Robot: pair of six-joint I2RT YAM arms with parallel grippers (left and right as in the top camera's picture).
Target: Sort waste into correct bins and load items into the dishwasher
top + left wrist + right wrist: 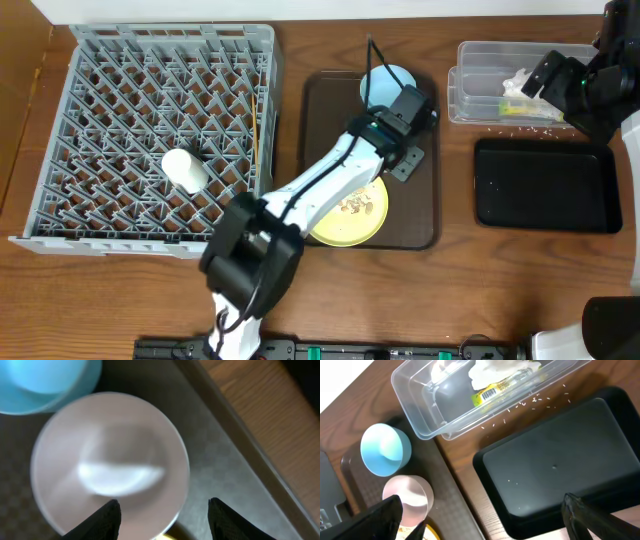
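Over the brown tray (322,110) on the desk (450,300), left pincer (165,515) hangs open w/ the small pink bowl (110,465) right below, so dish-loading step I'd say; next needs a drop, rim grip, lift to the dish rack (120,80).

Bowls, two: blue bowl (386,450), pink bowl (407,500). Plate (350,230), one. Cup (185,170), one. Rack (150,100), one. Trays, two: brown tray (325,130), black tray (545,185). Tub (480,60), one. Napkin (495,372), one. Wrapper (495,392), one. Crumbs (535,402): many, too small to count.
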